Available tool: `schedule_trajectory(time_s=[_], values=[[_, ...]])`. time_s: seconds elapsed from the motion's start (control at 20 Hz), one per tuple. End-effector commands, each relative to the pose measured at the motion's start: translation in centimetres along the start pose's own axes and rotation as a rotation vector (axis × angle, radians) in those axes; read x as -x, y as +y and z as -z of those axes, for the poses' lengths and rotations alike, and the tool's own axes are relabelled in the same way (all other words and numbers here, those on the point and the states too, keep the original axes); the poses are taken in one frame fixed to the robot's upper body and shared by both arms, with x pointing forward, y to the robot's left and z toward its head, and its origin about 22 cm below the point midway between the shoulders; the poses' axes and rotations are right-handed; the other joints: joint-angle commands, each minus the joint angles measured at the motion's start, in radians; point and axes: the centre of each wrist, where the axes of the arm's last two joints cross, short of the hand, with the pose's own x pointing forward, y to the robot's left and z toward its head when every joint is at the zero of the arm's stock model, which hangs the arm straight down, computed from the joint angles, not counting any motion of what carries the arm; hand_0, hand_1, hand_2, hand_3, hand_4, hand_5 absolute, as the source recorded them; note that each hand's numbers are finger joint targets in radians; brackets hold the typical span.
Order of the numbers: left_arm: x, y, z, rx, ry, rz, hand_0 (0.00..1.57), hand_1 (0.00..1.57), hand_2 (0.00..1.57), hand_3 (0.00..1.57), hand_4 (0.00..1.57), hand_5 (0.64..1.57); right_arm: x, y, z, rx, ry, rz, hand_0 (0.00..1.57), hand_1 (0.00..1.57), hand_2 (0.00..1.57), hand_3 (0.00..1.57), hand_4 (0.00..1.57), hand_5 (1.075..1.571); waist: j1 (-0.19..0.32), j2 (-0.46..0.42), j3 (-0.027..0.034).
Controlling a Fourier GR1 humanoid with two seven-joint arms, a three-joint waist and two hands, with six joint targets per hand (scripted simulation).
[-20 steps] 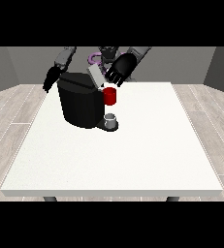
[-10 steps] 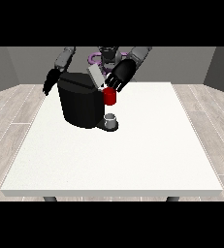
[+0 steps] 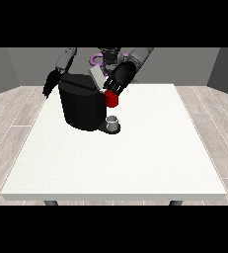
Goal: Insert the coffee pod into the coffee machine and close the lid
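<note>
A black coffee machine [image 3: 82, 106] stands on the white table [image 3: 135, 153] at the rear left. Its grey lid [image 3: 97, 76] stands tilted up over the machine's top. The hand at the view's right [image 3: 119, 79] is lowered over the machine's front head, its fingers bent down beside the lid. Just below those fingers is the machine's red front part [image 3: 112, 99]. I see no coffee pod; it may be hidden under this hand. A small grey cup [image 3: 113, 121] sits on the machine's base. The hand at the view's left [image 3: 51, 85] hangs behind the machine's left side.
The robot's torso [image 3: 108, 55] is behind the machine at the table's far edge. The table's front edge [image 3: 115, 196] runs along the bottom of the view.
The hand at the view's right has come down and leftwards, from above the machine onto the lid and the front head. The other hand has hardly moved.
</note>
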Motion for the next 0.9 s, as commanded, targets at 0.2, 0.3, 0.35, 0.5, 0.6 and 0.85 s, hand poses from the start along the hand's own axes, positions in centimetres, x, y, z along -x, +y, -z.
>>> schedule_trajectory(time_s=[0.2, 0.3, 0.35, 0.5, 0.6, 0.85], values=[[-0.2, 1.0, -0.2, -0.031, -0.026, 0.014, 1.21, 1.21, 1.24, 1.20, 0.35, 1.571, 0.4, -1.8, 0.4, 0.010, 0.001, -0.003, 0.00, 0.00, 0.00, 0.00, 0.00, 1.571, 0.003, 0.011, 0.0001], [0.3, 0.0, 0.0, -0.042, -0.020, -0.004, 1.20, 1.20, 1.22, 1.17, 0.36, 1.571, 0.0, -1.3, 0.1, -0.014, -0.025, -0.015, 0.00, 0.00, 0.00, 0.00, 0.14, 1.571, -0.011, -0.004, 0.0000], [0.0, 0.4, 0.0, -0.064, -0.022, 0.014, 1.20, 1.20, 1.22, 1.18, 0.36, 1.571, -1.4, -0.1, 0.7, 0.006, -0.039, -0.008, 0.00, 0.00, 0.00, 0.00, 0.00, 1.571, -0.012, 0.016, -0.0002], [-0.9, 0.2, 0.3, -0.080, -0.028, 0.041, 1.24, 1.24, 1.26, 1.20, 0.29, 1.571, -1.0, -0.4, 0.8, 0.013, 0.006, 0.011, 0.00, 0.00, 0.00, 0.00, 0.00, 1.571, 0.002, -0.006, 0.0000], [0.1, -0.7, 0.2, -0.080, -0.002, 0.100, 1.23, 1.23, 1.24, 1.16, 0.00, 1.571, -0.3, 0.4, -0.2, -0.006, -0.017, -0.028, 0.00, 0.00, 0.00, 0.00, 0.15, 1.571, -0.016, 0.008, -0.0001], [0.2, -0.9, 0.1, -0.035, -0.013, 0.185, 1.17, 1.17, 1.19, 1.07, 0.00, 1.571, 0.0, 0.3, -0.3, 0.010, 0.009, -0.018, 0.00, 0.00, 0.00, 0.00, 0.00, 1.571, -0.011, -0.005, -0.0001]])
